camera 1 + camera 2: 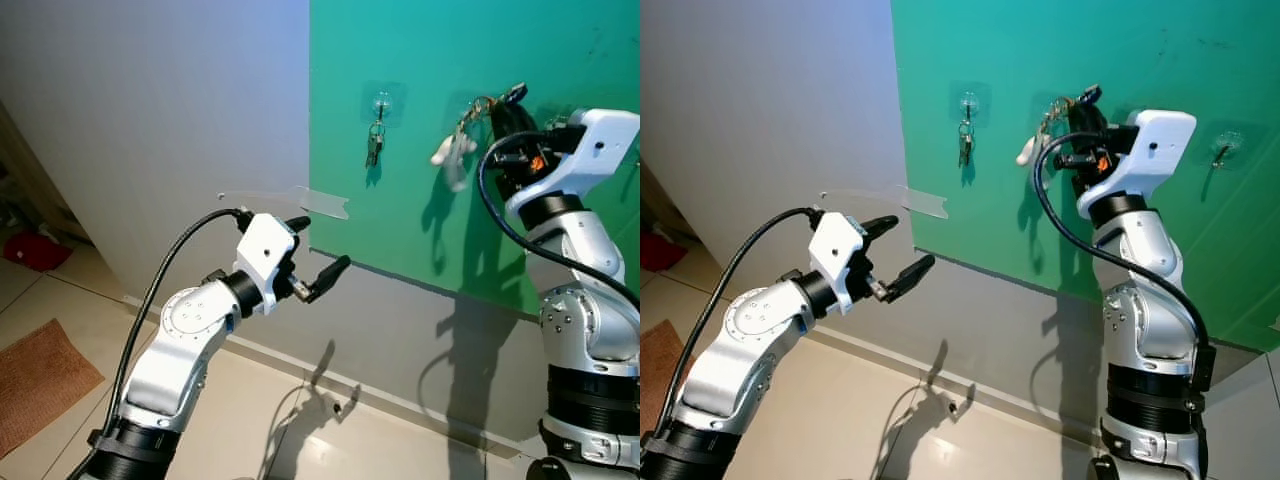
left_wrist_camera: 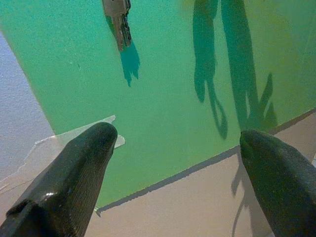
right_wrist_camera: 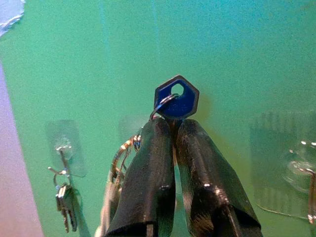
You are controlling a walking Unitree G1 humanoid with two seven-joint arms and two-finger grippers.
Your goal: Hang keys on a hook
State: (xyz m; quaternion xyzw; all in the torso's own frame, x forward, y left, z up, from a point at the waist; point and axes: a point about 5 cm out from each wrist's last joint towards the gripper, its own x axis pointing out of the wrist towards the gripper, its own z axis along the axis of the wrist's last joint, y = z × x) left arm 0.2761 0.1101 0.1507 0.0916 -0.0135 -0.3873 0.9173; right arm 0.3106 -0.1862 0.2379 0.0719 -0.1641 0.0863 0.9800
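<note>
My right gripper [image 1: 512,97] is raised against the green wall panel [image 1: 420,220] and shut on a blue-headed key [image 3: 177,97]. From that key hang a key ring and a white fob [image 1: 450,152], close to the middle clear hook, which the bunch mostly hides. The left clear hook [image 1: 381,103] carries another small set of keys [image 1: 373,149]. A bare clear hook [image 1: 1225,146] sits further right. Lower and to the left, my left gripper [image 1: 318,246] stands open in front of the wall, holding nothing.
A strip of clear tape [image 1: 322,203] crosses the edge between the grey wall and the green panel. A brown mat [image 1: 35,375] and a red object [image 1: 35,250] lie on the tiled floor at the left.
</note>
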